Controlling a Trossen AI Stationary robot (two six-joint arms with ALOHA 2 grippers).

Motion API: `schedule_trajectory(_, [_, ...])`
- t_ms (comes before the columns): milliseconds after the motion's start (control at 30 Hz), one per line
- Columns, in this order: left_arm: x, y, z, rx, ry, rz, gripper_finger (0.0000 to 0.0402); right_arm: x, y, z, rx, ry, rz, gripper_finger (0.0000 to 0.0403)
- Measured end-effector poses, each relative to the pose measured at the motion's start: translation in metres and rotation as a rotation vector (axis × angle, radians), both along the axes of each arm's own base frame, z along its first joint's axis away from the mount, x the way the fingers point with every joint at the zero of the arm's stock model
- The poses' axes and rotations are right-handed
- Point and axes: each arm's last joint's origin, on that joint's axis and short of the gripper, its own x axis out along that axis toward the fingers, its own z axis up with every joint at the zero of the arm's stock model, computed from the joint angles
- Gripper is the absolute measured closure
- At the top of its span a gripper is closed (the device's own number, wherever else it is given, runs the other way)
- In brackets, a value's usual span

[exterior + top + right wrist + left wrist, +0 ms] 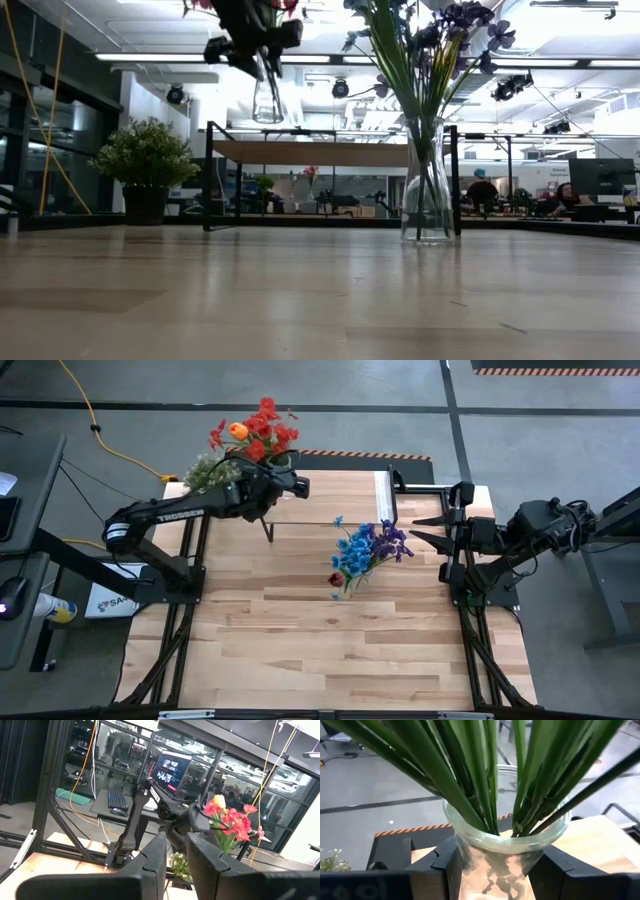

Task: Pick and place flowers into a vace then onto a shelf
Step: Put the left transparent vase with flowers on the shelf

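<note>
My left gripper is shut on a clear glass vase that holds red and orange flowers; their green stalks fill the left wrist view. It hangs over the left end of the shelf, a low light-wood board on black legs at the table's far side. A second glass vase with blue and purple flowers stands on its base on the tabletop in front of the shelf. My right gripper waits at the table's right edge, open by a narrow gap, holding nothing. My left gripper pinches the vase's upper wall just below the rim between its two fingers, one on each side. The fingers come from the table's left, slanting a little downward. The vase hangs about upright, lifted clear above the shelf board.
A bushy potted plant stands at the table's far left corner, right beside my left arm. A pale strip marks the shelf's right end. Bare plank tabletop lies toward the near edge.
</note>
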Motion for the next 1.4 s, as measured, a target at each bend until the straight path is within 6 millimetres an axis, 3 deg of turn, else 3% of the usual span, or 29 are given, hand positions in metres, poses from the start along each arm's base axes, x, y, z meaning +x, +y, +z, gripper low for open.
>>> schedule_trajectory(300, [0.007,0.014,-0.015,-0.031,0.045,0.012,0.0197,0.0,0.0,0.0,0.008,-0.001,0.001,0.0336])
schedule_trajectory(867, [0.011,0.016,-0.017,0.017,0.038,0.076,0.0197,0.0,0.0,0.0,0.006,0.0,0.001,0.0336])
schedule_trajectory(1400, [0.026,0.022,-0.034,0.028,0.074,0.107,0.0197,0.0,0.0,-0.001,0.004,0.007,0.001,0.0336])
